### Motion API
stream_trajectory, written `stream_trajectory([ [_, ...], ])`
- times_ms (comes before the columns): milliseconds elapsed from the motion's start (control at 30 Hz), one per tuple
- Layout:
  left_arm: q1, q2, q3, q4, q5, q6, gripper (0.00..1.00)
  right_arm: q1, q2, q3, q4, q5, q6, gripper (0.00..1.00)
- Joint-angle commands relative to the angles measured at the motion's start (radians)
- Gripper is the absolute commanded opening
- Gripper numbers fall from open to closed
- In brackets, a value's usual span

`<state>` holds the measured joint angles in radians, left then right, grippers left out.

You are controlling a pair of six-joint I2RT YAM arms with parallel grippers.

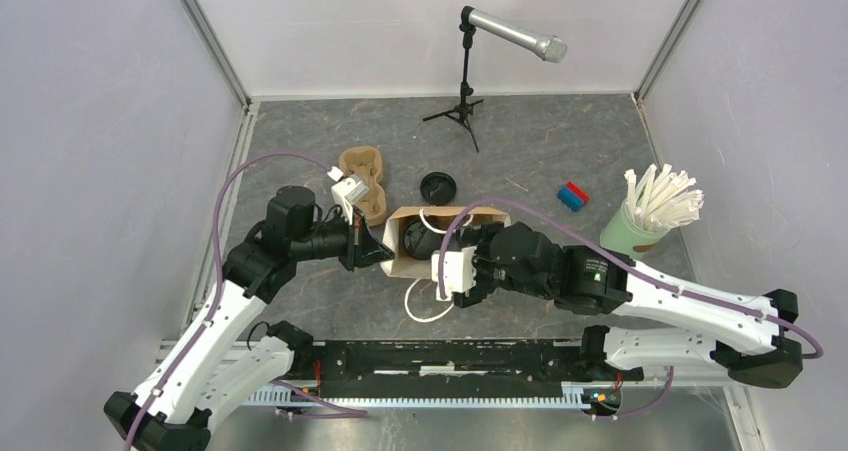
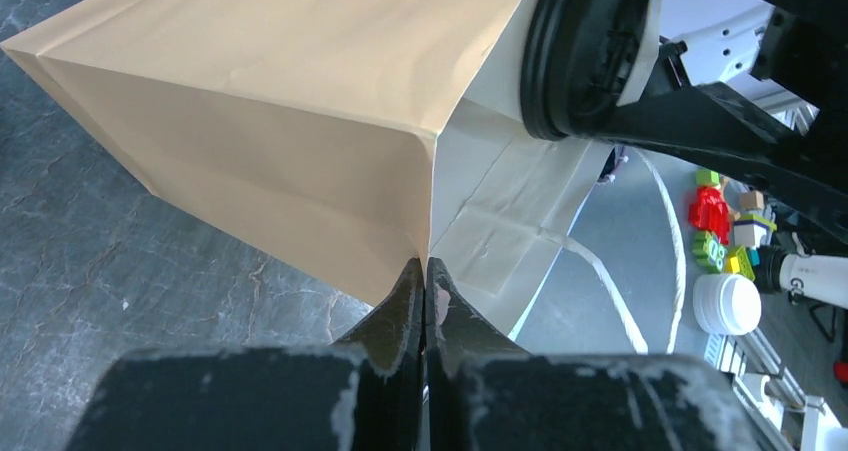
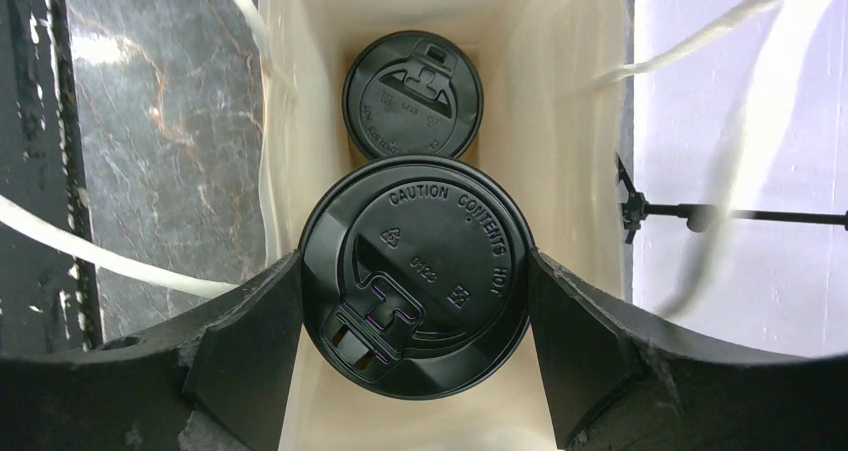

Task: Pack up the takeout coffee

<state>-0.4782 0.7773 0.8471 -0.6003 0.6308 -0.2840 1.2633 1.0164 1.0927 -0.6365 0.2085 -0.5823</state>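
Black fingers of the right end effector [image 3: 415, 306] clasped one lidded coffee cup [image 3: 415, 261] at the mouth of the paper bag [image 3: 565, 121]. That wrist view showed a second cup [image 3: 412, 96] deeper inside, two in all. The left wrist view showed the left end effector [image 2: 427, 291] pinched tight on the bag's edge. From above, both arms bent inward low over the worktop [image 1: 540, 151], with one loose lid [image 1: 438, 185] and one carrier [image 1: 362, 176] beyond.

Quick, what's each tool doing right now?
Left tool: shut, pinching the brown paper bag's rim.
Right tool: gripping a white paper coffee cup with round black plastic lid.
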Motion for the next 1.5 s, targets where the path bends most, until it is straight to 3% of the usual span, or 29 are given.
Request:
stream_trajectory([
  [0,-0.002,-0.021,-0.022,0.083,0.097,0.093,0.02,0.005,-0.007,-0.036,0.037,0.021,-0.093,0.64],
  [467,-0.002,-0.011,-0.012,0.063,0.124,0.143,0.03,-0.005,0.027,-0.148,0.115,0.045,-0.166,0.63],
  [600,-0.002,0.012,0.024,0.014,0.073,0.072,0.22,-0.007,0.015,-0.179,0.139,0.038,-0.137,0.62],
  [733,-0.002,0.02,0.032,-0.017,0.052,0.003,0.25,-0.006,0.0,-0.215,0.169,0.042,-0.125,0.62],
  [900,-0.002,0.028,0.043,-0.057,0.012,-0.016,0.41,-0.007,-0.016,-0.247,0.202,0.047,-0.125,0.62],
  [1300,-0.008,0.052,0.061,-0.083,-0.02,-0.055,0.48,-0.007,-0.036,-0.258,0.207,0.092,-0.115,0.63],
  [1467,-0.033,0.06,0.054,-0.078,-0.052,-0.076,0.45,-0.008,-0.047,-0.275,0.22,0.117,-0.105,0.62],
])
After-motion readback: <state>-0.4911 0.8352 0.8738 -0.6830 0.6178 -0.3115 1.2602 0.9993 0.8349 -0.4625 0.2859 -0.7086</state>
